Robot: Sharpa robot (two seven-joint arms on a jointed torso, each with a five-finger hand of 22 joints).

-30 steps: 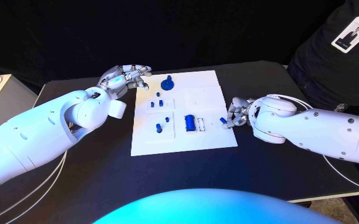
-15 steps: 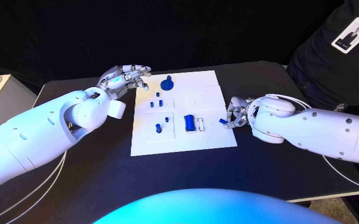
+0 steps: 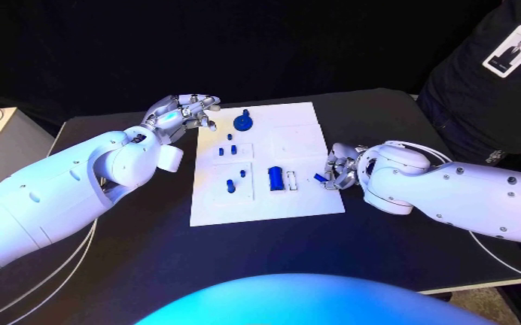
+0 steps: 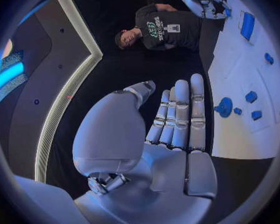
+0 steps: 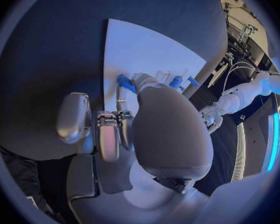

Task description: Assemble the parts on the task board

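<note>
At the task board [image 3: 260, 205] edge, small blue part [image 3: 321, 177] in silver right hand [image 3: 341, 167].

My head camera looks steeply down on the black table [image 3: 141, 265] and the task board [image 3: 284, 201]. Each wrist camera sits close behind its own palm, and all three views share that board.

Bare worktop [image 3: 272, 257] is lying open along the near edge. The left hand [image 3: 182, 112] is hanging just off the board's [image 3: 293, 141] far left corner; the right hand [image 3: 342, 165] is crowding its right edge, beside the parts [image 3: 281, 178].
</note>
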